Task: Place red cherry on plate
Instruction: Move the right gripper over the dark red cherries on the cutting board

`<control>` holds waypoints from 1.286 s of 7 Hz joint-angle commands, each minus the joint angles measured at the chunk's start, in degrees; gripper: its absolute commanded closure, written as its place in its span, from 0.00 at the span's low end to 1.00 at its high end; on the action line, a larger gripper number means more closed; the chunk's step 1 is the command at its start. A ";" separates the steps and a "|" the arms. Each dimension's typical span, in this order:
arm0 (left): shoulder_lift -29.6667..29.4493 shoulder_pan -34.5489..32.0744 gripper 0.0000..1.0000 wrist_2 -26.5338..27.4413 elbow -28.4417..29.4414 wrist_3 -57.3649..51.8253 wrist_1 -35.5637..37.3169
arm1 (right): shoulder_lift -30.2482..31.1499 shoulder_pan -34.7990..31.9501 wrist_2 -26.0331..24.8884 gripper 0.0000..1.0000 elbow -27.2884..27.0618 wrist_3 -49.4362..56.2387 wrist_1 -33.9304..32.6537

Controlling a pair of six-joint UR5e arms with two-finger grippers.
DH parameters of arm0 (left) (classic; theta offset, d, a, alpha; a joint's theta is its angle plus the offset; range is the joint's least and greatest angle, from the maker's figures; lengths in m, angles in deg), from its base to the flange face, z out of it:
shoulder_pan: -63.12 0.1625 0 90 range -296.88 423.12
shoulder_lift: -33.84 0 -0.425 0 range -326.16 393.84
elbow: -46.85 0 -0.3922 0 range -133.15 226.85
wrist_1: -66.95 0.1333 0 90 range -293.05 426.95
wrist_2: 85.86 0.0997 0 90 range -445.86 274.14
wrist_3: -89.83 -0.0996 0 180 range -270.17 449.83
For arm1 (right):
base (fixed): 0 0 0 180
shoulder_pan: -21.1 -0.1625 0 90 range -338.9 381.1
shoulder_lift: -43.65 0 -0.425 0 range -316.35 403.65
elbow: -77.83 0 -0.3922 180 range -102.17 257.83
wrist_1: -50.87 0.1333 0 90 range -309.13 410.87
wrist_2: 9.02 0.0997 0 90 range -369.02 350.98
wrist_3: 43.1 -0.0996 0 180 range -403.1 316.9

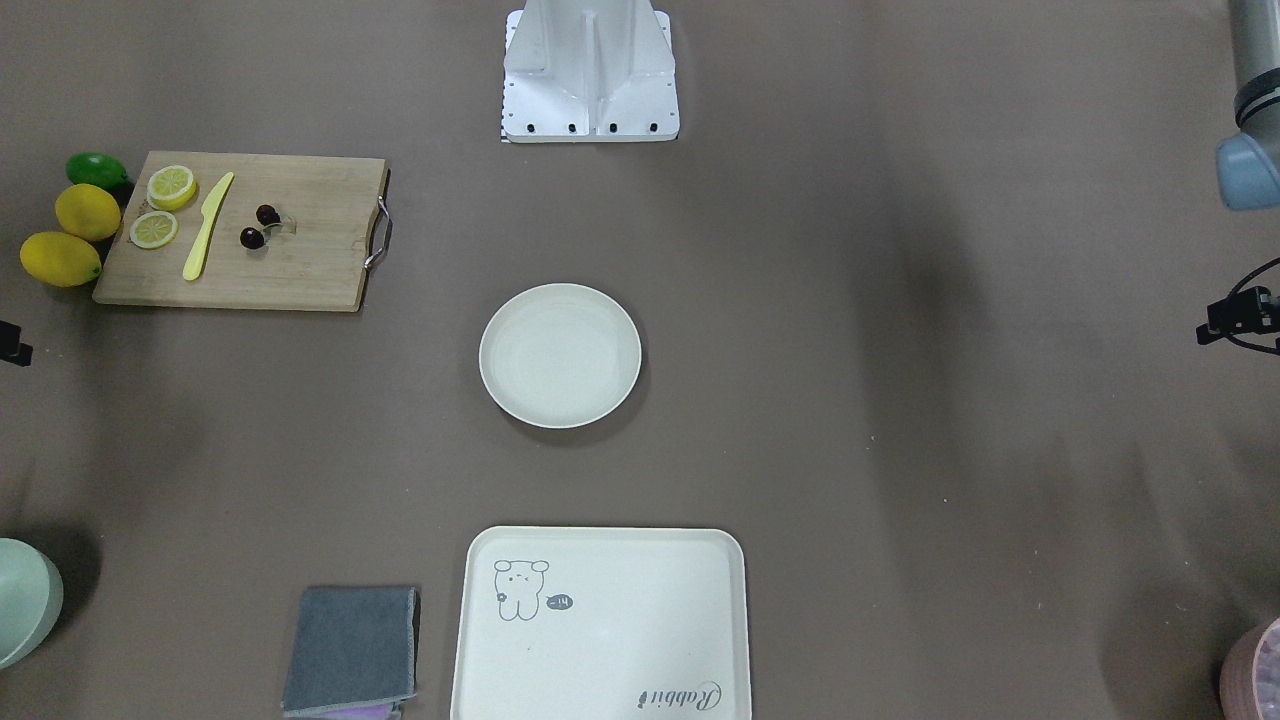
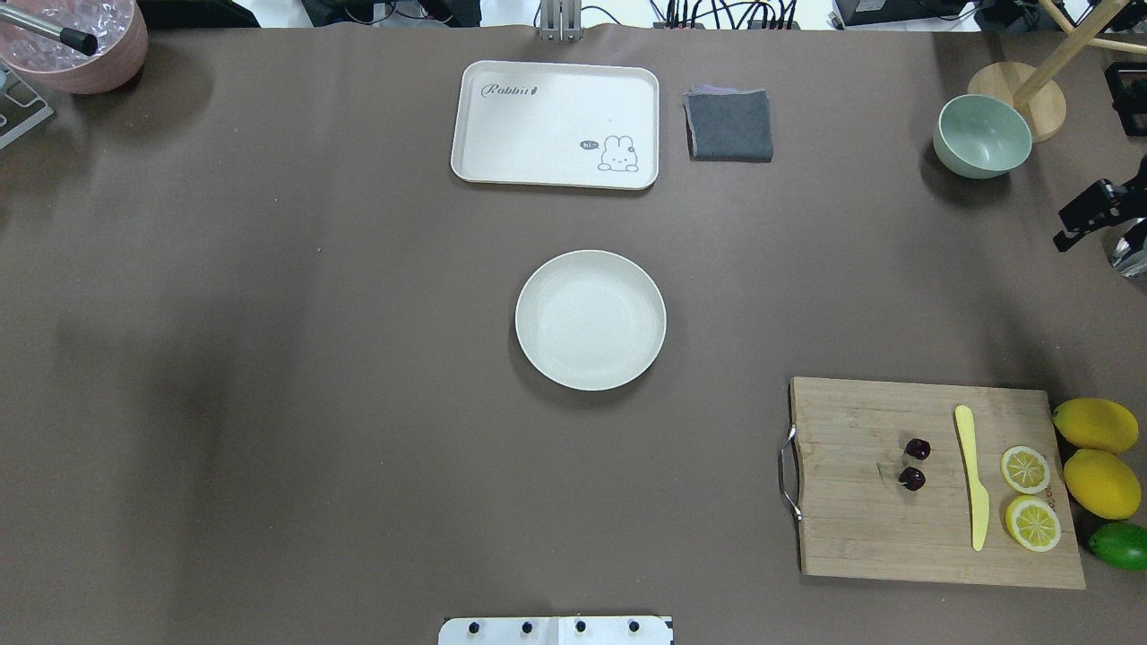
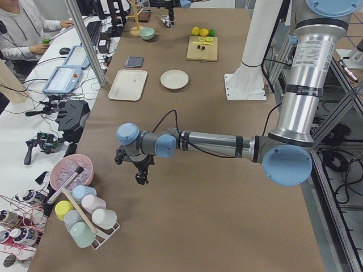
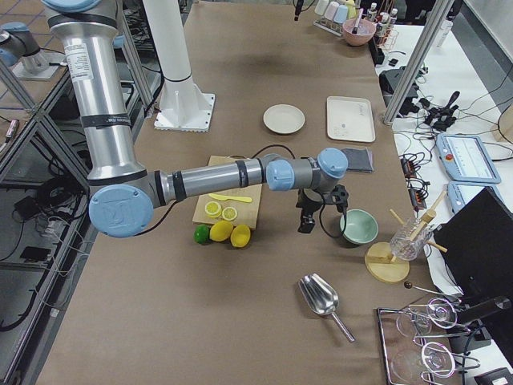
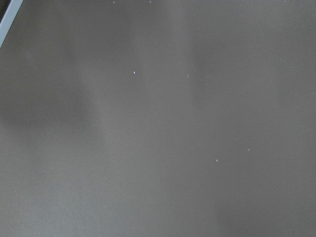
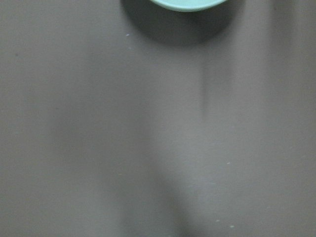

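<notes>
The red cherry (image 2: 914, 463), two tiny dark glossy cherries, lies in the middle of a wooden cutting board (image 2: 860, 528), also seen from the front (image 1: 258, 227). The plate (image 2: 590, 320) is round, cream-white and bare at the table's centre (image 1: 560, 355). My right gripper (image 4: 304, 226) hangs over the table beside the pale green bowl (image 4: 358, 226), well away from the board's cherries; only a black piece of it shows at the overhead view's right edge. My left gripper (image 3: 139, 178) hovers far off at the table's left end. Both are wide open.
On the board lie a yellow knife (image 2: 972, 475) and two lemon slices (image 2: 1024, 468), with whole lemons (image 2: 1095, 425) and a lime (image 2: 1120, 545) beside it. A cream tray (image 2: 556, 124), grey cloth (image 2: 728, 124) and pink bowl (image 2: 76, 54) stand along the far edge.
</notes>
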 commanded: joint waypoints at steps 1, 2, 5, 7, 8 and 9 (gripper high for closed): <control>-0.01 0.00 0.02 -0.19 -0.13 1.50 0.17 | 1.91 9.47 -0.28 0.01 -12.03 -19.80 0.00; -0.01 0.08 0.02 -0.37 -0.40 2.82 0.00 | 3.23 15.08 -1.94 0.01 -15.92 -28.93 0.53; 0.16 0.17 0.02 -0.28 -1.36 3.18 0.08 | 9.45 20.84 -6.09 0.01 -26.55 -36.83 0.53; 0.16 0.35 0.02 -0.28 -1.89 4.75 0.00 | 14.82 24.51 -10.36 0.01 -31.67 -37.55 0.79; 0.16 0.43 0.02 -0.28 -2.15 4.85 0.00 | 16.50 27.23 -13.09 0.01 -31.17 -37.46 1.40; 0.16 0.44 0.02 -0.28 -2.16 4.85 0.00 | 17.21 28.22 -13.29 0.01 -26.90 -37.72 7.33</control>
